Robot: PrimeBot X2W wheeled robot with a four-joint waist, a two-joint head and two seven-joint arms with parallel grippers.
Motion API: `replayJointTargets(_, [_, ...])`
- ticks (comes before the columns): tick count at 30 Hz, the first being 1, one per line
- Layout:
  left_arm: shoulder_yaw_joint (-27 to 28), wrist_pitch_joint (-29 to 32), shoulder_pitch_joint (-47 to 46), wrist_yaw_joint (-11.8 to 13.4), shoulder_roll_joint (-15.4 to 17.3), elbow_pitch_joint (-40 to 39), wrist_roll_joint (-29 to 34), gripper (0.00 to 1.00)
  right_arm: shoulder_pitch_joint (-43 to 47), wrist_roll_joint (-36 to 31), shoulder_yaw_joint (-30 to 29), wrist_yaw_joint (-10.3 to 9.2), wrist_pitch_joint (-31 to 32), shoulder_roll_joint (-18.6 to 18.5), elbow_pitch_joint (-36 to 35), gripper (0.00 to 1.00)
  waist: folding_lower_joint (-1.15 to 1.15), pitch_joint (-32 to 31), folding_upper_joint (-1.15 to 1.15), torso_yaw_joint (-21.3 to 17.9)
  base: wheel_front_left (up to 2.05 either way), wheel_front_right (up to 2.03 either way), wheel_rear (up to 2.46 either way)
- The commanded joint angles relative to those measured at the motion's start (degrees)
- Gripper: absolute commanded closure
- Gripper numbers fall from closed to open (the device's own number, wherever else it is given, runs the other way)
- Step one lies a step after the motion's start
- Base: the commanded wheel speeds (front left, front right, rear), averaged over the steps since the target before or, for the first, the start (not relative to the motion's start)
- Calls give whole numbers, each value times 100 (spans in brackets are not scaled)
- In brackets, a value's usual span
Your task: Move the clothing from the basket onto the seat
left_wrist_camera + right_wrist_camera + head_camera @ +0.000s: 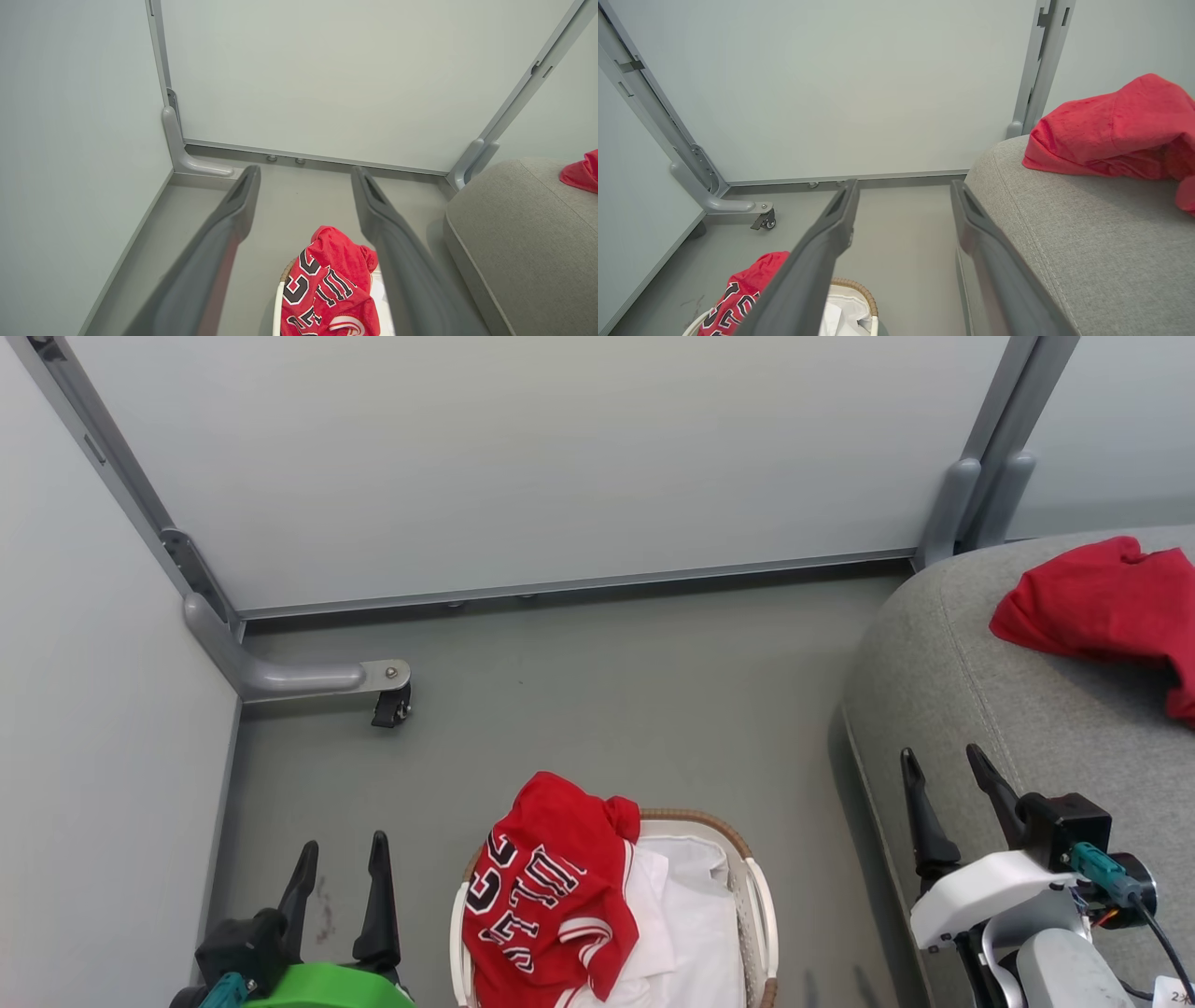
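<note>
Left gripper and right gripper are spread wide, empty. Bare floor is seen ahead, seat edge by the right one.

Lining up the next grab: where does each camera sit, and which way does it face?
Head: on the head, facing forward and down at the basket with a lettered jersey and the seat holding a second jersey; left gripper lower left, right gripper lower right, both open.
Left wrist: rides that arm, looking along its fingers over the basket toward the wall panel.
Right wrist: rides that arm, looking along its fingers past the seat edge toward that panel.
Shared: all three show both jerseys.
</note>
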Motion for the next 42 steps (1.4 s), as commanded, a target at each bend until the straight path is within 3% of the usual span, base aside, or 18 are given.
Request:
replayJointTargets(1, [-1,-5,100,31,6,5,21,0,85,49,-5,-8,-27,-27,-12,0,0,-9,0,0,0,0,0])
replayJointTargets(24, [-184,-5,-166,-23,5,-14,160,0,-54,45,-106,-8,-26,-26,-77,0,0,224,0,-41,0,0,0])
replayJointTargets(32, [-591,-5,-773,-59,6,302,427,0,-324,-51,-97,-8,-26,-26,-281,0,0,769,0,-168,0,0,0])
replayJointTargets(42, [-1382,-5,-2195,-103,38,1504,988,0,-863,-184,-114,-8,-27,-25,-594,0,0,1918,0,-511,0,0,0])
